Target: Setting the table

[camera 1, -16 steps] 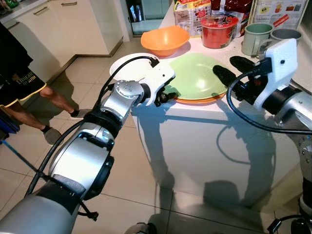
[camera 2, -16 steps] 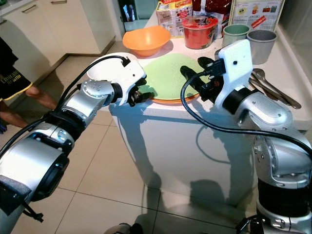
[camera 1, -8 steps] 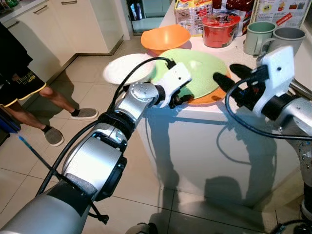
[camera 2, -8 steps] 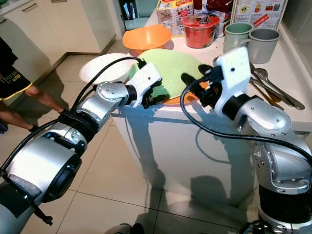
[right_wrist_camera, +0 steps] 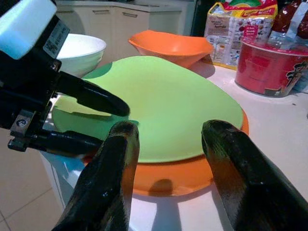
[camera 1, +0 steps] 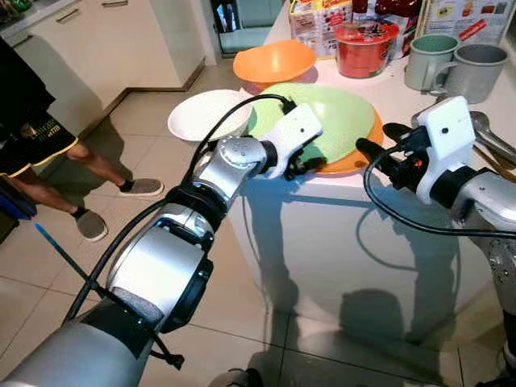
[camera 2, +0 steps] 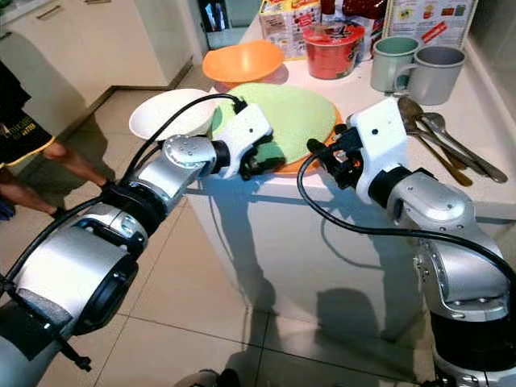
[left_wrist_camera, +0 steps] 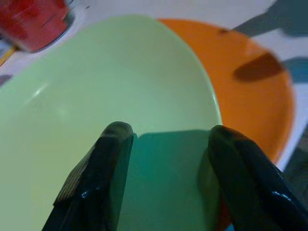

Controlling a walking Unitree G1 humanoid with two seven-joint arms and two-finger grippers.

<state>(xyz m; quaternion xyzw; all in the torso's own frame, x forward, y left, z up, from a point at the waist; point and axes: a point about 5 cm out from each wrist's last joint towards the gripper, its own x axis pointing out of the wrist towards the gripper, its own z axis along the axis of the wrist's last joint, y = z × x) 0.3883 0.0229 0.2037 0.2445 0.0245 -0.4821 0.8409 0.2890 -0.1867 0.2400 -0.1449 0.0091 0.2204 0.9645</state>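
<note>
White table, smooth top, boxy white base. Near its front edge a light green plate, matte, rounded-square shape, is stacked on a glossy orange plate whose rim shows on the right and front. Left end effector is at the stack's near-left edge; fingers spread wide, one black finger over the green plate's rim, the other lower at the table edge, the stack's edge between them. Cannot tell if they touch it. Right end effector sits just beside the stack's right edge, fingers apart at medium width, holding nothing, tips just short of the orange rim.

White round bowl, glossy, overhangs the table's left corner, just beside the green plate. Orange bowl, wavy rim, behind the plates. Red tub with printed lid further back, snack bag beside it. Green mug and grey mug side by side at the back right. Metal spoons lie right of the right end effector. Tiled floor; a person's legs stand at far left.
</note>
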